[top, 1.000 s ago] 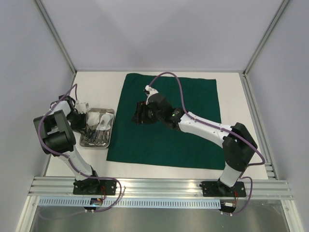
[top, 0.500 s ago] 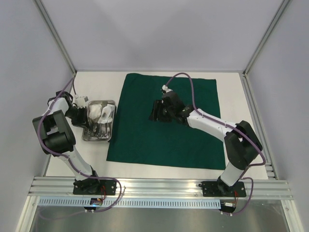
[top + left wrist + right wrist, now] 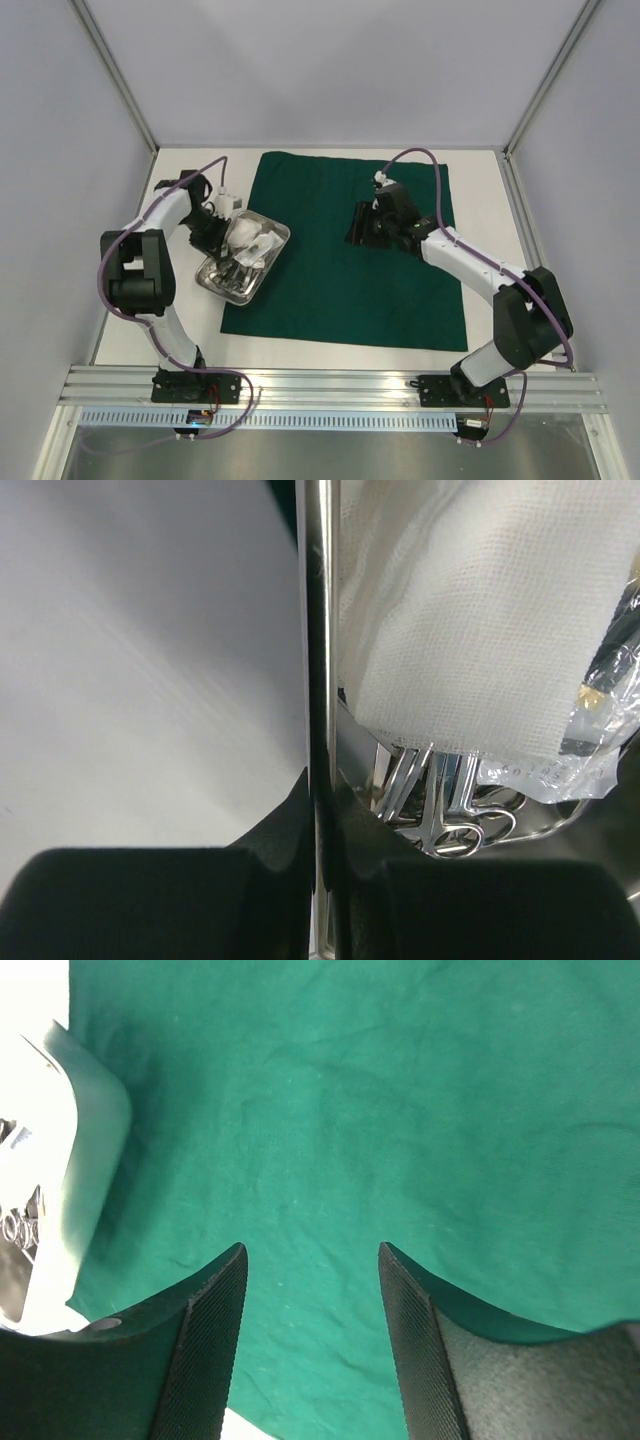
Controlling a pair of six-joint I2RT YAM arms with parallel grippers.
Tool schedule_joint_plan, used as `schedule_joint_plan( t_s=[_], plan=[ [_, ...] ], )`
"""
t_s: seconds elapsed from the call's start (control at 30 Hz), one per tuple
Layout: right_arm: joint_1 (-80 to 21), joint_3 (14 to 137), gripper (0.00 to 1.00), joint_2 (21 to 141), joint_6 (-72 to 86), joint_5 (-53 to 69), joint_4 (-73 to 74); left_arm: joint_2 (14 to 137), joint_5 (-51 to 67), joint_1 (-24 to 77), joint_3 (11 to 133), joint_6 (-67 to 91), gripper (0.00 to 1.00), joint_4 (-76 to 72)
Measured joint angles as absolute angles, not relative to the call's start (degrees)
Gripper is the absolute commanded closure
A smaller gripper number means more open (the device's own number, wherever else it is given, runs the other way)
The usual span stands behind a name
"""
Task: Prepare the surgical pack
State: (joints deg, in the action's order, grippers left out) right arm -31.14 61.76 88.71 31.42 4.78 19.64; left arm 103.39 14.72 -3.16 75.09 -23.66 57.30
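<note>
The drape (image 3: 340,300) lay flat on the desk (image 3: 485,200). The tray (image 3: 316,630), loaded with gauze (image 3: 450,610) and steel instruments (image 3: 440,820), straddled its left edge, rim pinched in the left claw (image 3: 214,228). Farther over the cloth, the right claw (image 3: 312,1260) hovered spread. That thin-rim hold could slip and spill the load.

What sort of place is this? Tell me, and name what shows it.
Most likely a robotics test cell, not an operating room: plain panel walls in aluminium framing, two arms bolted to a metal rail, and a green drape with a steel tray of gauze staged on a white table.
</note>
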Motion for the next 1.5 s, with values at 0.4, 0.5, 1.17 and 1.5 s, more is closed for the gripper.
schedule_joint_plan(
  t_s=[0.4,0.5,1.17,1.5],
  plan=[
    [-30.1,61.7,0.49,87.2,25.4,8.3,20.7,111.1,11.3,19.3,85.5,-29.2,1.0,59.4],
    [-30.1,61.7,0.5,88.2,24.8,8.6,20.7,113.4,11.2,23.1,86.1,-30.7,1.0,60.0],
    [-31.7,62.0,0.64,99.5,24.3,13.5,19.0,116.9,11.2,28.1,89.8,-33.6,0.36,59.4],
    [-32.6,63.3,0.69,101.3,24.1,13.5,19.0,109.2,12.8,22.4,89.8,-30.3,0.24,59.4]
  ],
)
